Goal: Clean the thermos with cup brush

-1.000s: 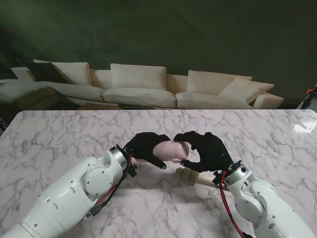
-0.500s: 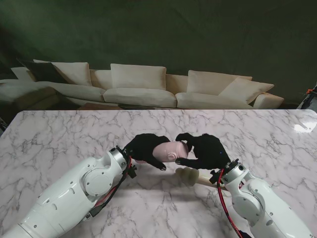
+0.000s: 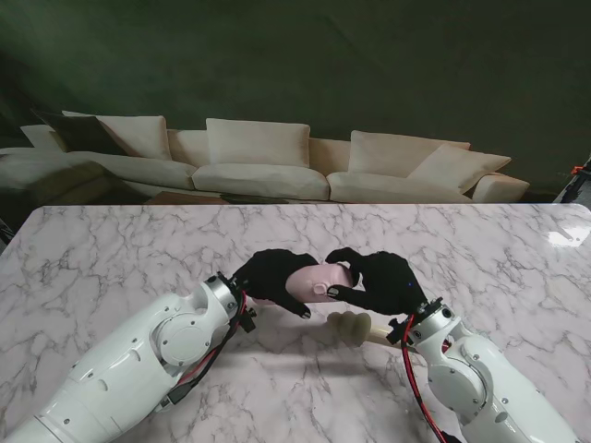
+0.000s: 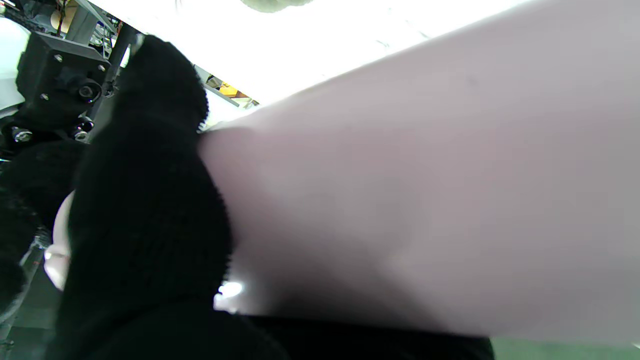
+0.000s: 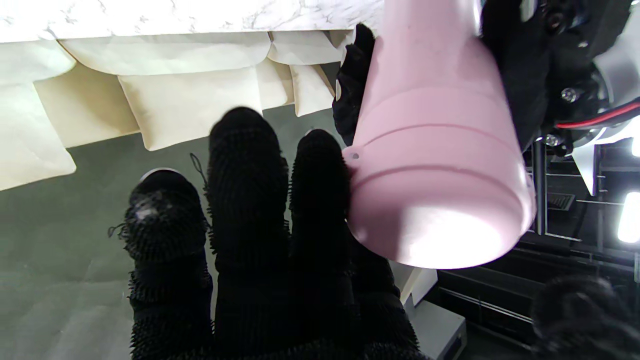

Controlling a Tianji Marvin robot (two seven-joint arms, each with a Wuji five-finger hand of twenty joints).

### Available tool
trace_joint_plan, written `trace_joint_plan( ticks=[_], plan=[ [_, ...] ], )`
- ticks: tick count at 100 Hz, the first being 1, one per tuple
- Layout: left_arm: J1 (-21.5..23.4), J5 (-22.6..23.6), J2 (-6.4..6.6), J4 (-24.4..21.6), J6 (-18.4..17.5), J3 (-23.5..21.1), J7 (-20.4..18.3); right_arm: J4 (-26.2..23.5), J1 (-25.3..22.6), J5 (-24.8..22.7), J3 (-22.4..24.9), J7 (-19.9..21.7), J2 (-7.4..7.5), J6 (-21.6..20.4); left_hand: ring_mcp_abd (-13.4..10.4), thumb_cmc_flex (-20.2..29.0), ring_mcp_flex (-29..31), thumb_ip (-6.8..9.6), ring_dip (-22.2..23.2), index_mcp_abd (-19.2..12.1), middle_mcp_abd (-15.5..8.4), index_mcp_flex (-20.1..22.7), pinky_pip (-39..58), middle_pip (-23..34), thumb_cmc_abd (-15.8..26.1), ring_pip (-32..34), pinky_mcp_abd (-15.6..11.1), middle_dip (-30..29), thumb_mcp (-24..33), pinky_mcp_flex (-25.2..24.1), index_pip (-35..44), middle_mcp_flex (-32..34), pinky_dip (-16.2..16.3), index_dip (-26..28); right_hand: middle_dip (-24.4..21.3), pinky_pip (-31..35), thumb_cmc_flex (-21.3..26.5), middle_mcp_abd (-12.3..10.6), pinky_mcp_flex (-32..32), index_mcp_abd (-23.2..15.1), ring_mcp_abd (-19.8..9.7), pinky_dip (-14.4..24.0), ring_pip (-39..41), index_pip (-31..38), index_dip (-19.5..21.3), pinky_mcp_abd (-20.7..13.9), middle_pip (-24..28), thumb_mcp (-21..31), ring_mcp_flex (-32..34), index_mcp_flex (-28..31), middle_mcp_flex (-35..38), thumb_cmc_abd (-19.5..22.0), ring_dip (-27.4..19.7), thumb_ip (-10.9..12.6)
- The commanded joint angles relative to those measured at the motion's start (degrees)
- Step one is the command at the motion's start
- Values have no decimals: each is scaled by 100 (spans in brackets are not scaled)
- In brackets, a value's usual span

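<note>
Right hand [image 3: 383,281] closer, thermos [image 3: 314,281] half-hidden

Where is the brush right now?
In the stand's view the brush lies on the marble table, right of middle, nearer to me than the pink thermos that both hands hold.

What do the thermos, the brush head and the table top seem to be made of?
Thermos: matte pink coating, smooth, with a soft sheen; plastic or painted metal, cannot tell which.
Brush head: pale cream, ribbed and rounded, probably sponge or foam.
Table top: white with grey veins and a glossy glare patch, so marble or a marble-look surface.
Both hands wear black fuzzy knit gloves.
</note>
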Motion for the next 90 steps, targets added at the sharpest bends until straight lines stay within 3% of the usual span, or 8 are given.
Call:
trace_joint_plan(
  ticks=[1, 13, 31, 42, 52, 68, 85, 90],
  plan=[
    [-48, -22, -56, -64, -2, 5, -19, -102, -151, 6, 9, 41, -21, 127, -470, 1850, 563, -31, 303, -1121, -273, 504, 946, 213, 2977, 1168, -644, 19, 1312, 272, 687, -10, 291, 102, 14, 200, -634, -147, -164, -375, 180, 173, -247, -253, -235, 236, -205, 38, -69, -675, -664, 267, -26, 116],
    [-45, -16, -65, -57, 2, 2, 22, -280, -358, -107, 133, -94, -31, 549, -473, 1847, 557, -29, 301, -1121, -260, 499, 948, 211, 2982, 1165, -647, 14, 1314, 274, 684, -14, 291, 100, -14, 291, -1044, -174, -344, -518, 248, 247, -360, -667, -299, 140, -346, 133, -741, -1695, -1748, 388, 79, 156],
    [-30, -21, -82, -53, 16, -10, 90, -529, -717, -172, 380, -524, -97, 1006, -475, 1842, 547, -26, 298, -1113, -273, 479, 938, 210, 2986, 1156, -644, 9, 1312, 258, 667, -19, 287, 90, -27, 583, -1097, -75, -272, -509, 298, 395, -53, -777, -210, 65, -281, 248, -826, -1703, -1868, 394, 206, 157],
    [-39, -22, -89, -44, 14, -2, 117, -595, -867, -178, 508, -638, -115, 1052, -471, 1845, 551, -25, 297, -1110, -268, 475, 938, 216, 2987, 1156, -654, 10, 1312, 263, 667, -16, 287, 91, -116, 589, -962, -45, -350, -577, 258, 414, -203, -891, -198, -2, -533, 353, -1214, -1817, -2495, 118, 155, 161],
    [-50, -23, -96, -34, 13, 7, 138, -612, -946, -321, 577, -725, -99, 1091, -477, 1841, 553, -25, 297, -1115, -268, 474, 940, 215, 2988, 1158, -649, 8, 1309, 266, 667, -22, 287, 92, -268, 417, -848, -43, -598, -665, 36, 451, -822, -1195, 80, -83, -765, 805, -1897, -2018, -3526, -362, -7, 125],
    [-62, -25, -97, -26, 11, 17, 134, -602, -967, -471, 680, -562, -34, 722, -471, 1842, 549, -22, 299, -1111, -265, 474, 940, 216, 2987, 1159, -641, 4, 1310, 259, 667, -22, 288, 91, -629, -893, 228, 23, -1682, -673, -266, 353, -2264, -2005, 299, -20, -1206, 1323, -3152, -2137, -5243, -1575, -533, 176],
    [-54, -21, -91, -30, 11, 10, 119, -512, -788, -793, 638, -464, 64, 291, -470, 1840, 547, -18, 300, -1110, -269, 478, 940, 222, 2987, 1161, -645, 6, 1311, 256, 671, -18, 290, 95, -904, -1526, 1221, 124, -1773, -516, -415, 251, -2760, -3243, 633, -322, -1717, 1556, -3404, -2008, -5455, -2561, -838, 293],
    [-51, -22, -89, -33, 14, 7, 111, -469, -694, -801, 582, -432, 74, 190, -469, 1841, 550, -19, 301, -1110, -267, 478, 944, 221, 2988, 1164, -638, 4, 1311, 257, 670, -20, 291, 93, -975, -1579, 1505, 172, -1707, -561, -460, 207, -2777, -3206, 863, -498, -1922, 1533, -3427, -1949, -5461, -2713, -870, 320]
  ],
)
